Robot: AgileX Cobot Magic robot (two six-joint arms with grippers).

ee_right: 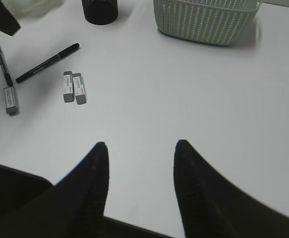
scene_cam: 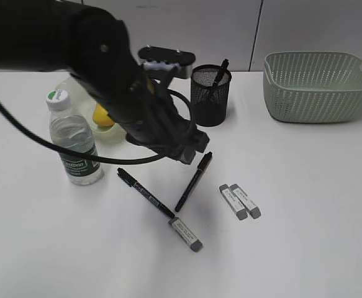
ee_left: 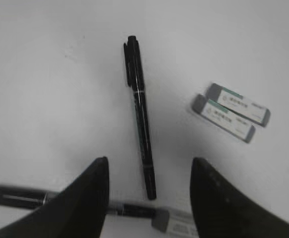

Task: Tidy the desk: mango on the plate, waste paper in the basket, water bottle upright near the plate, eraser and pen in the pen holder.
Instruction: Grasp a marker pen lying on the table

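Observation:
My left gripper (scene_cam: 192, 149) hangs open over a black pen (scene_cam: 194, 181), and in the left wrist view that pen (ee_left: 142, 129) runs up between the open fingers (ee_left: 89, 198). A second pen (scene_cam: 145, 194) lies end to end with one eraser (scene_cam: 185, 234). Two more erasers (scene_cam: 239, 200) lie side by side to the right. The mango (scene_cam: 103, 117) sits in the plate (scene_cam: 106, 133), mostly hidden by my arm. The water bottle (scene_cam: 75, 139) stands upright beside the plate. My right gripper (ee_right: 142, 144) is open over bare desk (ee_right: 184, 99). No waste paper shows.
The black mesh pen holder (scene_cam: 210, 96) stands at the back centre with one pen standing in it. The green basket (scene_cam: 317, 87) sits at the back right. My left arm crosses over the plate from the upper left.

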